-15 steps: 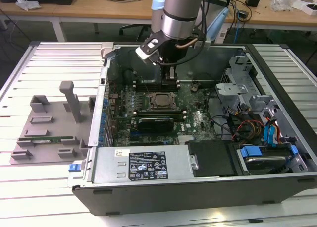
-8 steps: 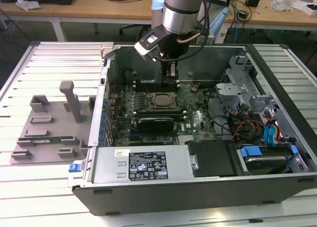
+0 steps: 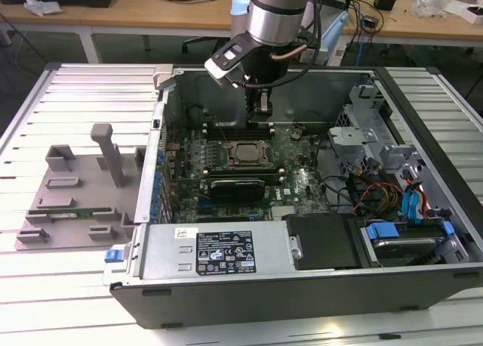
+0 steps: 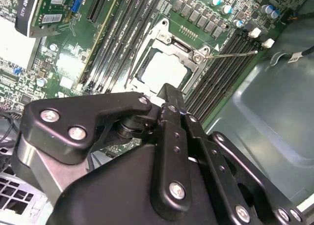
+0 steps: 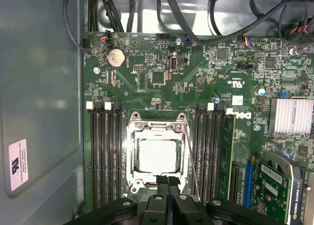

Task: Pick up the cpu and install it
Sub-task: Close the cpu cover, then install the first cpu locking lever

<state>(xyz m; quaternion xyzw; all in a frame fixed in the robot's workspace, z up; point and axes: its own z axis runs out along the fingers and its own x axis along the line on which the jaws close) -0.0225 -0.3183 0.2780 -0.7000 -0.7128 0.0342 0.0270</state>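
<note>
The cpu (image 3: pixel 245 153) lies flat in the black socket frame (image 3: pixel 243 167) on the motherboard inside the open computer case. Its silvery top (image 5: pixel 158 154) shows within the metal frame (image 5: pixel 131 156), and it also appears in the second wrist view (image 4: pixel 164 70). My gripper (image 3: pixel 260 104) hangs a little above the far edge of the socket. Its black fingertips (image 5: pixel 168 182) are pressed together with nothing between them, and the second wrist view shows the gripper (image 4: pixel 169 95) just off the chip's edge.
Memory slots (image 5: pixel 105 156) flank the socket on both sides. A black graphics card (image 3: pixel 238 186) sits in front of it. The power supply (image 3: pixel 219 248) fills the case's near side, with drive bays and cables (image 3: pixel 392 195) at the exterior view's right. A grey fixture (image 3: pixel 75 195) stands outside the case.
</note>
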